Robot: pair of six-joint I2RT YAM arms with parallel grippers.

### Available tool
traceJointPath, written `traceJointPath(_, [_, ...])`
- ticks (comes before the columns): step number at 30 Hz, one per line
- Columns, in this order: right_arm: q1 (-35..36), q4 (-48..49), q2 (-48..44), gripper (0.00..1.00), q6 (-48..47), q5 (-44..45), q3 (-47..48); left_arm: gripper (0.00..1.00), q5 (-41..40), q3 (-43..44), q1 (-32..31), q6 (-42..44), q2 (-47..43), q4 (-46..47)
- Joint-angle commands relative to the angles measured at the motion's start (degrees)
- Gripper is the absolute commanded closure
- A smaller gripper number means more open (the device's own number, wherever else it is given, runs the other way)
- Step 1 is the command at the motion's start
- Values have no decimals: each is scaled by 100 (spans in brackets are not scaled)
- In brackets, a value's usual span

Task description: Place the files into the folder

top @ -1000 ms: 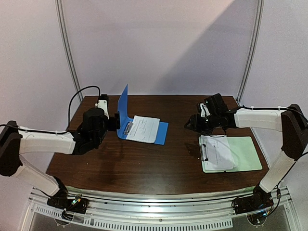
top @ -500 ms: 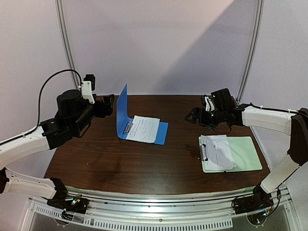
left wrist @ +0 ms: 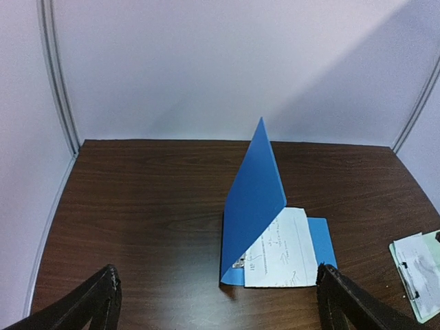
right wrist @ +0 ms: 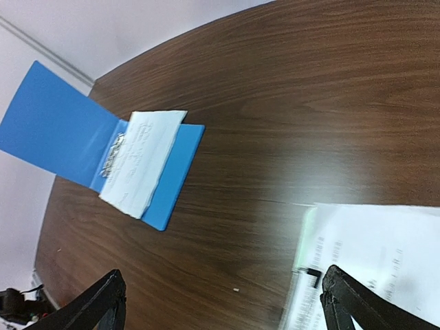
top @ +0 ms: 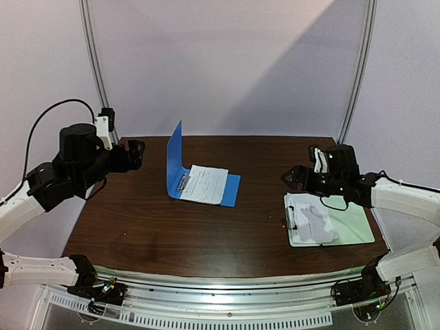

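The blue folder (top: 177, 159) stands open at the table's back middle, its cover upright and its base flat. A white sheet (top: 206, 183) lies on the base by the metal clip. A second white sheet (top: 313, 218) lies on the pale green clipboard (top: 354, 220) at the right. My left gripper (top: 134, 155) is open and empty, raised left of the folder. My right gripper (top: 295, 177) is open and empty, just behind the clipboard's left end. The left wrist view shows the folder (left wrist: 254, 192) and its sheet (left wrist: 282, 251) ahead of the gripper (left wrist: 218, 306). The right wrist view shows the folder (right wrist: 55, 130), its sheet (right wrist: 141, 161) and the clipboard sheet (right wrist: 378, 254) past the gripper (right wrist: 223, 306).
The dark wood table (top: 172, 234) is bounded by pale walls at the back and sides, with metal poles (top: 96, 75) at the back corners. A metal rail (top: 220, 289) runs along the near edge between the arm bases.
My left arm has lifted and drawn back left, away from the folder cover. My right arm has moved right and risen a little. Folder and sheets have not moved.
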Motion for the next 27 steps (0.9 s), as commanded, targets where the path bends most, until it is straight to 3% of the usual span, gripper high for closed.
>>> traceJointPath(1, [-39,295,-620,1,-58,1024,-639,1,-548,292,60,-316,-216,-1173])
traceJointPath(10, [-43,561,-1275,1,-31,1443,-1438,1,-1071,380,54,-391,-468,-1959])
traceJointPath(20, [-43,681,-1218,1,-378,1174,-1511,1,-1141,-834,54,-260,-1091,-1435])
traceJointPath(27, [-39,811,-1086,1,-490,1055,-1461,1,-1054,-1140,54,-145,-1541,-1058])
